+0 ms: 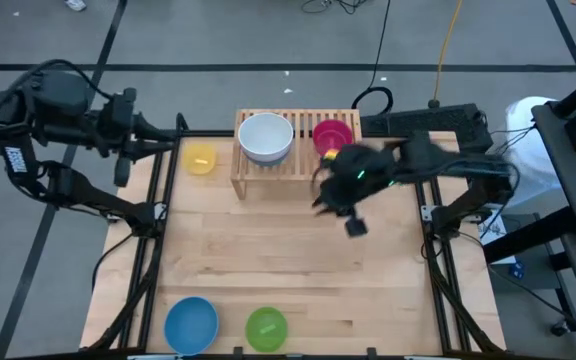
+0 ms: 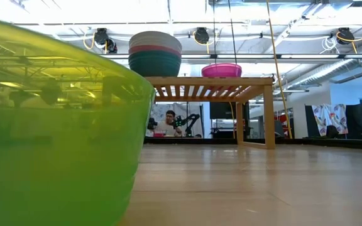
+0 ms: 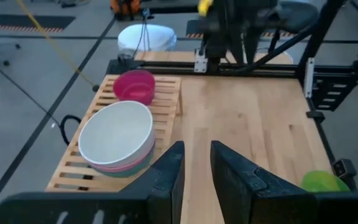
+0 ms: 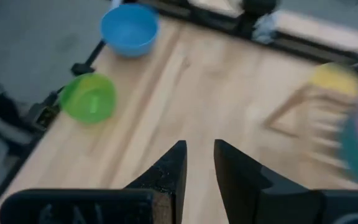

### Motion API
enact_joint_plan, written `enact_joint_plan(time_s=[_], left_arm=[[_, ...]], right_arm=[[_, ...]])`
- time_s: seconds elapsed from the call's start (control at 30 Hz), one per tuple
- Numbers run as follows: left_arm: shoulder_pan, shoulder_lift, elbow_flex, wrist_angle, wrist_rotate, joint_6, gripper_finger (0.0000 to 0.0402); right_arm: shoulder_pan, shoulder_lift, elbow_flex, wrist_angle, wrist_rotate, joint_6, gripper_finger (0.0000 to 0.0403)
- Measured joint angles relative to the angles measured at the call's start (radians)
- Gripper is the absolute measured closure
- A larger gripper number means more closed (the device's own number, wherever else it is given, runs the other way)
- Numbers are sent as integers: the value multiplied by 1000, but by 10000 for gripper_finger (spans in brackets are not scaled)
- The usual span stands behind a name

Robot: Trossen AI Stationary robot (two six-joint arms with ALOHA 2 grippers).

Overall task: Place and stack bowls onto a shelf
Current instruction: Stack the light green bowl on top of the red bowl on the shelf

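Note:
The light-wood shelf point(image 1: 288, 160) stands at the table's far edge. On its slats sits a stack of large bowls point(image 2: 155, 53), white over pink over teal, and beside it a small red bowl point(image 1: 333, 135) rests on its base. The yellow bowl point(image 1: 200, 158) is on the table left of the shelf. The blue bowl point(image 1: 190, 323) and lime green bowl point(image 1: 265, 328) sit at the near edge. No purple bowl shows. My right gripper point(image 1: 354, 220) hovers over the table just in front of the shelf's right half, narrowly open and empty. My left gripper point(image 3: 196, 168) waits off the far-left corner, narrowly open.
Bare wood fills the table's middle between the shelf and the two near bowls point(image 4: 129, 28). The green bowl point(image 2: 55, 125) fills the left of the low view. Metal frame rails point(image 1: 438, 260) run along both side edges. A person sits in the room behind point(image 2: 168, 119).

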Motion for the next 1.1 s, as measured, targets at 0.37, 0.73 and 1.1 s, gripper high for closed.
enact_joint_plan(time_s=[0.37,0.73,1.1], left_arm=[[-68,-40,0,0,10,17,319],[-126,-46,0,0,24,25,319],[-146,-46,-1,0,24,-8,319]], right_arm=[[154,212,0,100,3,215,328],[225,384,0,205,4,406,327],[277,506,0,208,-4,425,320]])
